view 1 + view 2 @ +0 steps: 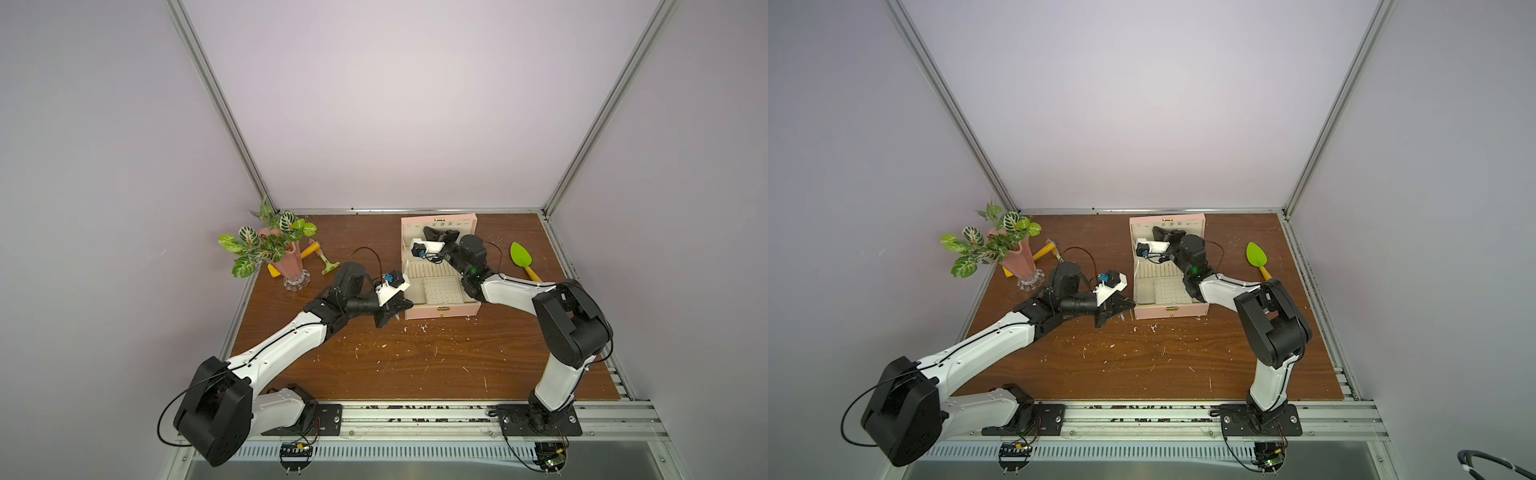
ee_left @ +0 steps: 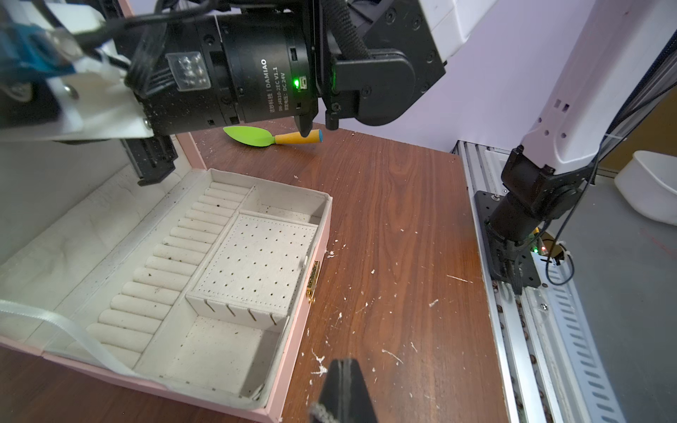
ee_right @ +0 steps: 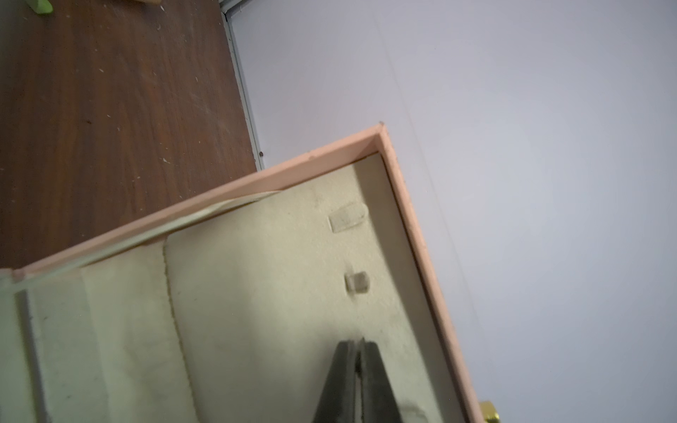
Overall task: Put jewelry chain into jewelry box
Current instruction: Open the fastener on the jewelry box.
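Observation:
The pale pink jewelry box (image 1: 442, 311) (image 1: 1171, 311) stands open at the back middle of the table, its cream slots and perforated panel bare in the left wrist view (image 2: 304, 318). My left gripper (image 1: 405, 308) (image 1: 1128, 307) (image 2: 342, 366) is shut just outside the box's front left corner. A short pale strand, the jewelry chain (image 1: 397, 318) (image 1: 1121, 317), hangs from it, and blurred grey links (image 2: 322, 412) show beside the jaws. My right gripper (image 1: 427, 230) (image 1: 1155, 230) (image 3: 358, 342) is shut, its tips against the lining of the raised lid (image 3: 329, 154).
A leafy plant in a pink vase (image 1: 286, 266) and a yellow-handled rake (image 1: 324, 262) stand at the back left. A green toy shovel (image 1: 521, 255) (image 2: 252, 136) lies right of the box. White flecks litter the wood in front. A white lid ribbon (image 2: 73, 329) runs along the box's left side.

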You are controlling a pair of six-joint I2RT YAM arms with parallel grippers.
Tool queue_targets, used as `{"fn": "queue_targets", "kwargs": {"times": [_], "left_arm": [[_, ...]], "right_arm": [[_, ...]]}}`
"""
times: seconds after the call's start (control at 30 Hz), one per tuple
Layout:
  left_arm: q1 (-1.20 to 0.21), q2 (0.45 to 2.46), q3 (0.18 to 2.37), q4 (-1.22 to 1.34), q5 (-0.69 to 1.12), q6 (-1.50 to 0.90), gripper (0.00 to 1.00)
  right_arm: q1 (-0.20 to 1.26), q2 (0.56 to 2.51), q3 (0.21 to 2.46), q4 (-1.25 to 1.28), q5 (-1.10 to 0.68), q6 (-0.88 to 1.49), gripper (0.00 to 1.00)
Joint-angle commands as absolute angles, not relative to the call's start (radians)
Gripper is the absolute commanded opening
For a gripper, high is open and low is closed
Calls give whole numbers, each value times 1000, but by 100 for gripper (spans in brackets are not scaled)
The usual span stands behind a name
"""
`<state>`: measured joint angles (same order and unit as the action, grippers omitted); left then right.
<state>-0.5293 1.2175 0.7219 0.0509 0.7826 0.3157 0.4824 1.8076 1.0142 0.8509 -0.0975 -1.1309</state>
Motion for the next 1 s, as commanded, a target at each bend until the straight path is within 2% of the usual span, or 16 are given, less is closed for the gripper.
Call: {"fn": "queue_targets", "kwargs": {"times": [0.0,0.07,0.1,0.13,0.23,0.37,0.7,0.97], "left_arm": [[-514,1200,738,40,806,325,0],[-514,1205,750,33,806,324,0],[-514,1209,756,27,805,325,0],[-514,1215,766,20,799,324,0],[-514,1229,792,1,792,323,0],[-514,1241,822,-15,795,325,0],[-515,1278,895,-25,819,315,0],[-548,1348,980,-32,827,307,0]], "right_arm": [[486,1772,965,744,-137,-1054,14],[486,1729,964,763,-165,-996,21],[486,1706,962,772,-175,-966,27],[486,1674,953,792,-187,-919,36],[485,1601,905,853,-213,-814,53],[485,1481,794,928,-233,-657,67],[484,1096,445,981,-307,-207,76],[491,946,267,1007,-393,132,74]]}}
